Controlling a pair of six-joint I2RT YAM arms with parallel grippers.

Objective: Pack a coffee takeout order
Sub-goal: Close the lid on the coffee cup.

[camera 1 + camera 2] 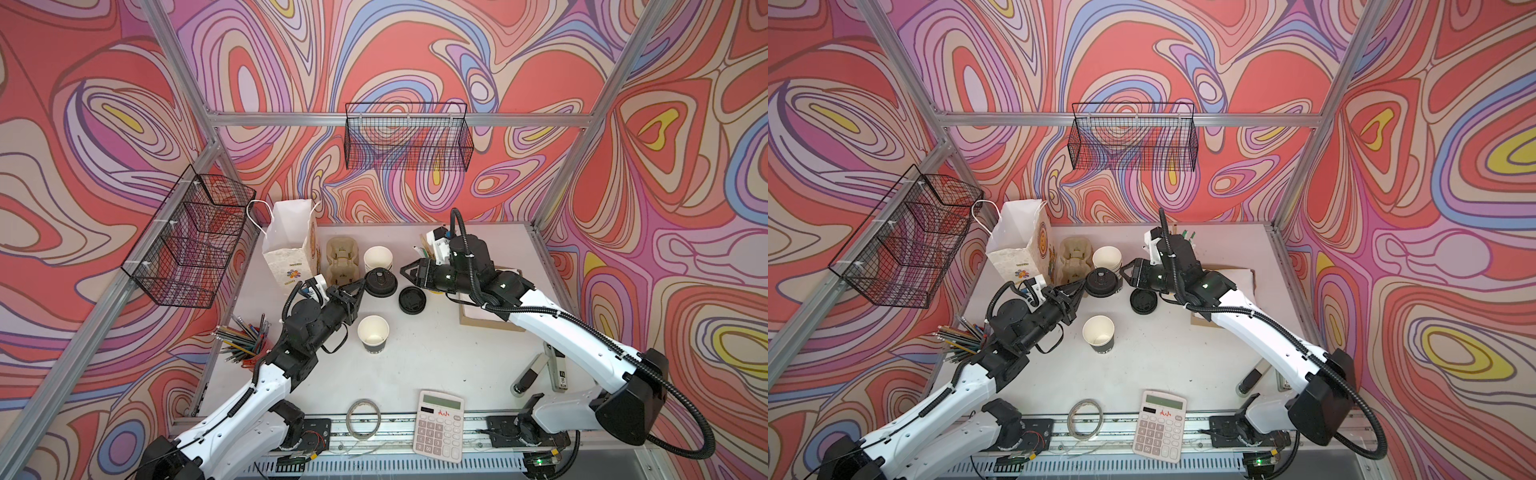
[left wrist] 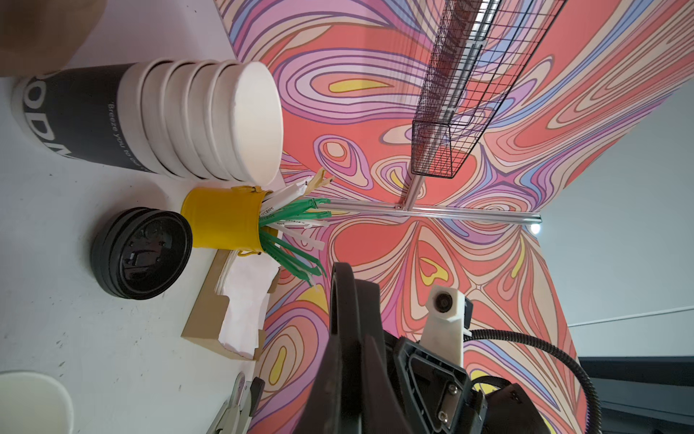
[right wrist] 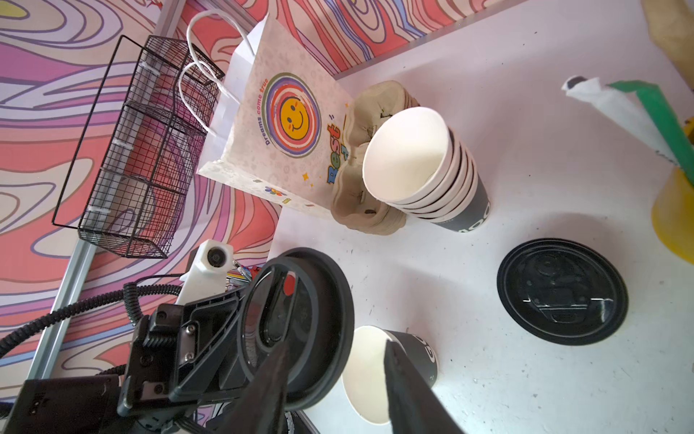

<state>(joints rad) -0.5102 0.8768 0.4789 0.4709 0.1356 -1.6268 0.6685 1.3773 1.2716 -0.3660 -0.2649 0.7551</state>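
Currently left gripper (image 1: 360, 289) clamps black lid (image 1: 380, 281) by rim; right gripper (image 3: 338, 347) half open beside it. Risk: lid drops if left releases before right closes.

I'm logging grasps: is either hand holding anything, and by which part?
The left hand pinches the black lid by its rim; the right hand is open beside it, holding nothing.
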